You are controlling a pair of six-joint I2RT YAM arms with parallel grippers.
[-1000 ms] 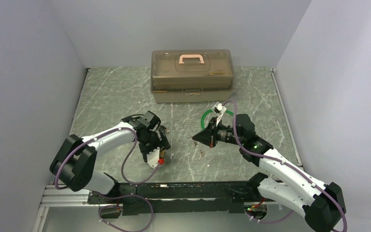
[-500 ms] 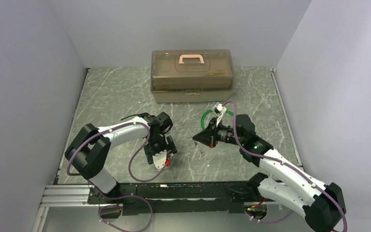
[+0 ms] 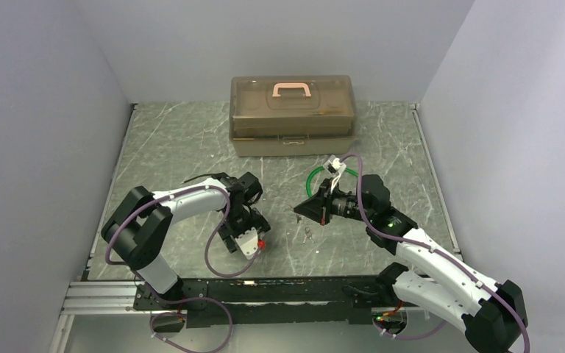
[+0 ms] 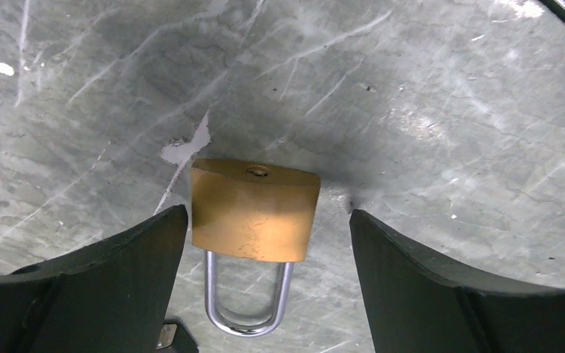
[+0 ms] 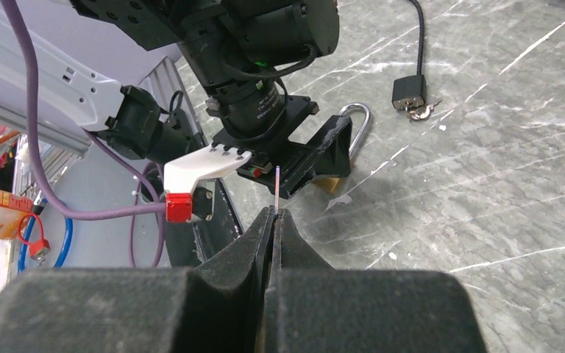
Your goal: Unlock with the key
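Note:
A brass padlock [image 4: 254, 213] lies flat on the grey marble table with its steel shackle [image 4: 246, 305] toward the back. My left gripper [image 4: 265, 220] is open, low over the table, with one finger on each side of the lock's body; neither finger touches it. In the top view my left gripper [image 3: 246, 226] hides the lock. My right gripper [image 5: 275, 213] is shut on a thin key [image 5: 275, 187], whose blade sticks out toward the left gripper [image 5: 313, 158] and the lock's shackle [image 5: 360, 125]. In the top view the right gripper [image 3: 301, 209] hovers to the right of the left one.
A brown toolbox [image 3: 293, 114] with a pink handle stands at the back. A green ring [image 3: 315, 176] lies behind the right gripper. Loose keys [image 3: 307, 235] lie on the table between the arms. A small black padlock [image 5: 409, 92] with keys on a cable lies beyond the brass lock.
The left arm swung its elbow in and carried its gripper right and nearer, then turned slightly over the padlock. The right arm has barely moved.

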